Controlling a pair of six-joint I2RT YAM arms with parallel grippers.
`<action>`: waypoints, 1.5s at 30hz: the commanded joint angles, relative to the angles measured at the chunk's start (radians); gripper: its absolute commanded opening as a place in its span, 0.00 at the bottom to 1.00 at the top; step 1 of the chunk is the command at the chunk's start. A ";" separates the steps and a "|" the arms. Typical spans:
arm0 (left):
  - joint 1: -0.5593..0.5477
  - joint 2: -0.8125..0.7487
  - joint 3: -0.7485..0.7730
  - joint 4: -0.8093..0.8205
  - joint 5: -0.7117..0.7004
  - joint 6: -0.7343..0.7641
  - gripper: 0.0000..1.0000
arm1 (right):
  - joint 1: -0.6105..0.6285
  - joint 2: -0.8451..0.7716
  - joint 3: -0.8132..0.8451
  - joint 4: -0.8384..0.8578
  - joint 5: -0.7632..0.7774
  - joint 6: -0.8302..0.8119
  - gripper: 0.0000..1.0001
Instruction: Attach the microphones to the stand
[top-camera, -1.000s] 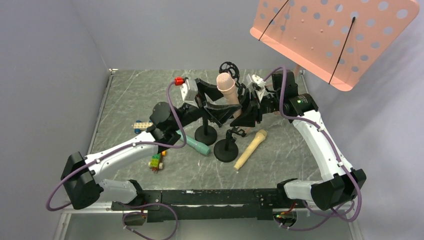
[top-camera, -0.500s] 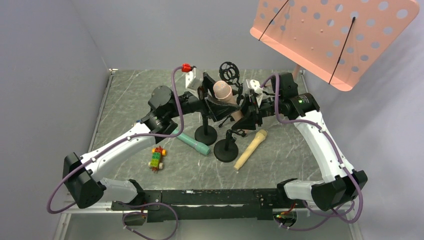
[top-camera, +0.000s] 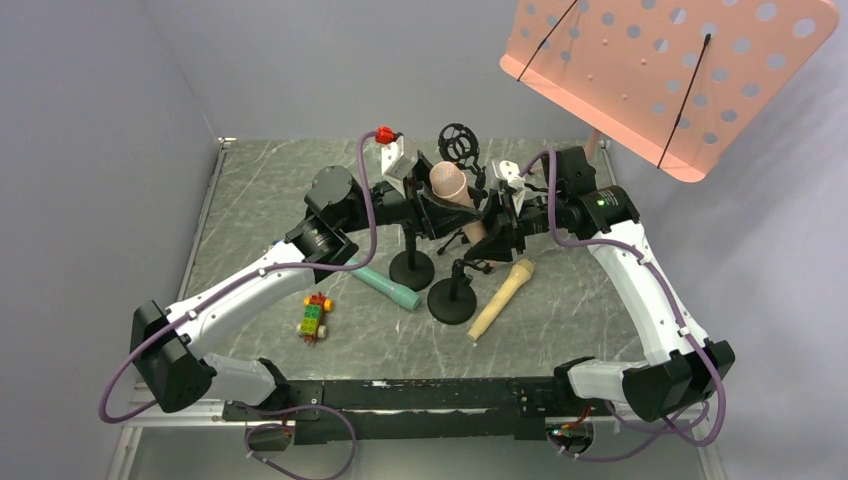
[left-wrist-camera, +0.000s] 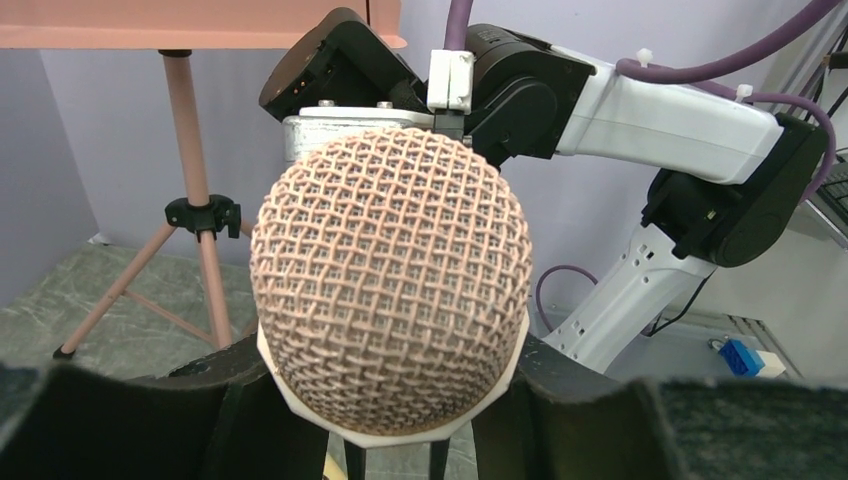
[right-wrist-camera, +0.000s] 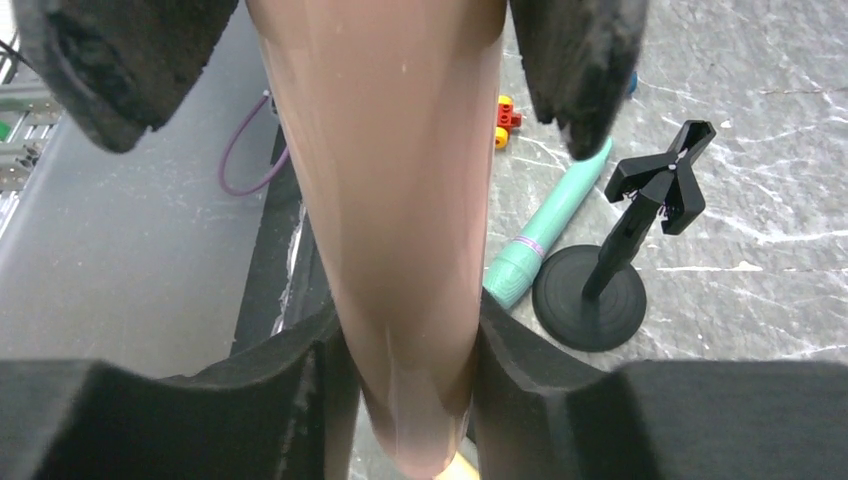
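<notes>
The salmon-pink microphone (top-camera: 447, 183) is held up over the back middle of the table, its mesh head (left-wrist-camera: 390, 290) filling the left wrist view. My left gripper (top-camera: 445, 205) is shut on the head's collar, one pad on each side. My right gripper (top-camera: 490, 235) is shut on its smooth handle (right-wrist-camera: 395, 200). A teal-green microphone (top-camera: 385, 285) and a pale yellow microphone (top-camera: 502, 297) lie on the table. Two black stands (top-camera: 411, 270) (top-camera: 452, 300) on round bases are under the grippers, and one clip (right-wrist-camera: 665, 180) shows bare. A third stand's ring mount (top-camera: 460, 143) is behind.
A toy block car (top-camera: 313, 318) lies front left. The pink perforated music stand (top-camera: 670, 70) overhangs the back right, its tripod legs (left-wrist-camera: 200, 260) on the table's far corner. Grey walls close in the left and back.
My left arm has turned a little at the pink microphone's head and its jaws have closed in on it. The right gripper kept its grip, tilting the microphone slightly.
</notes>
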 joint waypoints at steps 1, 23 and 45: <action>0.002 -0.044 -0.005 0.021 -0.014 0.039 0.00 | 0.005 -0.019 0.021 0.017 0.000 -0.029 0.61; 0.020 -0.358 -0.237 -0.113 -0.130 0.199 0.00 | -0.275 -0.020 -0.105 -0.155 -0.031 -0.431 0.80; 0.021 -0.412 -0.291 -0.134 -0.171 0.231 0.00 | -0.273 0.309 -0.050 -0.505 -0.059 -1.000 0.00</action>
